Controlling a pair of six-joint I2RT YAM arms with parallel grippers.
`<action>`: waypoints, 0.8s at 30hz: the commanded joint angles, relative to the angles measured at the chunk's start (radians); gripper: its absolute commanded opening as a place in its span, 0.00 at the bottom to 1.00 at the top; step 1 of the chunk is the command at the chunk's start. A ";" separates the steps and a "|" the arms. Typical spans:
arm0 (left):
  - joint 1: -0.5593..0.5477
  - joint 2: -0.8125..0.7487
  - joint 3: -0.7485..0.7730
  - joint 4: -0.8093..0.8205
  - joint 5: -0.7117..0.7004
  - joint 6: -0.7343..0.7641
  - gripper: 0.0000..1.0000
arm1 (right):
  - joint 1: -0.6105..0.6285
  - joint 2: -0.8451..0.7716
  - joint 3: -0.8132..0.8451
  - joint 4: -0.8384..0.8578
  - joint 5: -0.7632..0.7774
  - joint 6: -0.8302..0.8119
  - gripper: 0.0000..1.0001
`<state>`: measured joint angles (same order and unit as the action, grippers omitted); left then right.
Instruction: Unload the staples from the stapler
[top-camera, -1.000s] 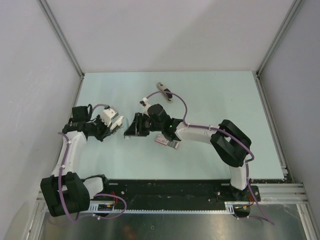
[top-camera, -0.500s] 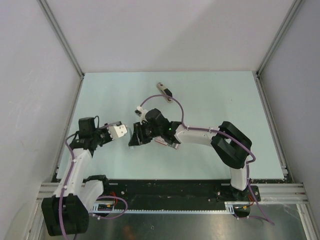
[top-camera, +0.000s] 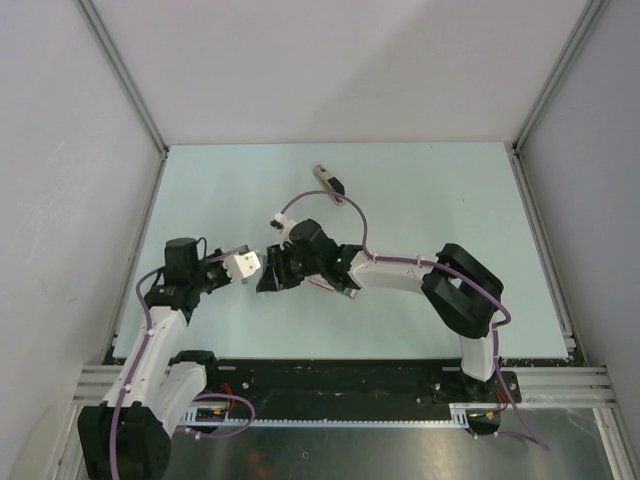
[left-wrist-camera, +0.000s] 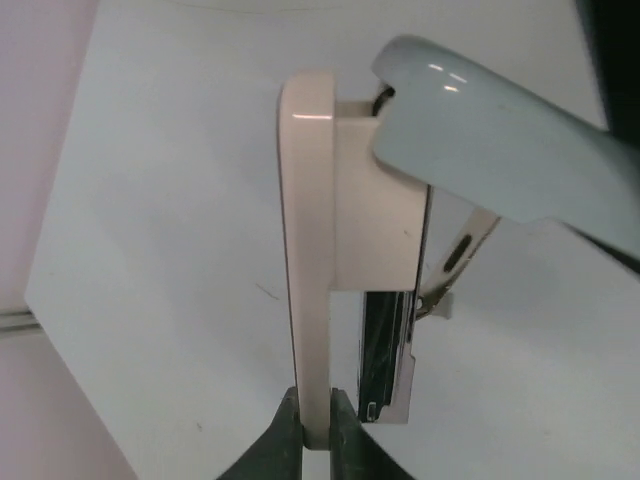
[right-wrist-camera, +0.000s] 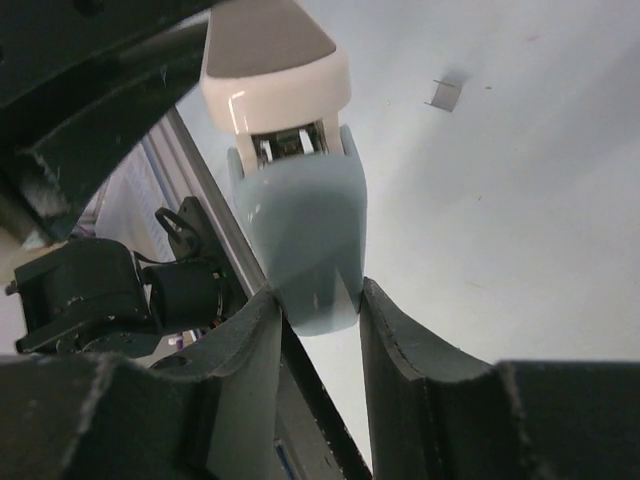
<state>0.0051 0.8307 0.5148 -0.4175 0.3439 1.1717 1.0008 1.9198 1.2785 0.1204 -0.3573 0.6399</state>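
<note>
Cream-and-pale-blue plastic, the small opened stapler (top-camera: 243, 266) is hanging above the mint tabletop (top-camera: 420, 190) between our two tools: our left tool (left-wrist-camera: 316, 422) is pinching its cream base edge, our right tool (right-wrist-camera: 318, 296) is clamping its blue lid. One tiny grey staple fragment (right-wrist-camera: 443, 94) is sitting on the tabletop.

the stapler (left-wrist-camera: 310, 250) has a smooth, glossy cream plastic base pinched in the left gripper (left-wrist-camera: 316, 432), a bright metal magazine, and a glossy pale blue plastic cover between the right gripper (right-wrist-camera: 316, 300)'s matt black, grainy fingers (right-wrist-camera: 400, 340). beyond them, a dull metal staple (right-wrist-camera: 443, 95) lies on the matt table (right-wrist-camera: 540, 200).
</note>
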 joint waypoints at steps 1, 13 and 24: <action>-0.041 -0.019 0.090 -0.136 0.109 -0.178 0.19 | -0.014 -0.050 0.038 0.091 0.168 0.093 0.00; -0.043 -0.048 0.277 -0.362 0.376 -0.459 0.49 | -0.057 -0.050 0.104 0.050 0.221 0.119 0.00; 0.019 -0.007 0.524 -0.360 0.255 -0.768 0.82 | 0.006 0.295 0.669 -0.748 0.476 -0.099 0.00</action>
<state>-0.0177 0.7994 0.9733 -0.7689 0.6483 0.5560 0.9783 2.1166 1.8275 -0.3286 -0.0013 0.6186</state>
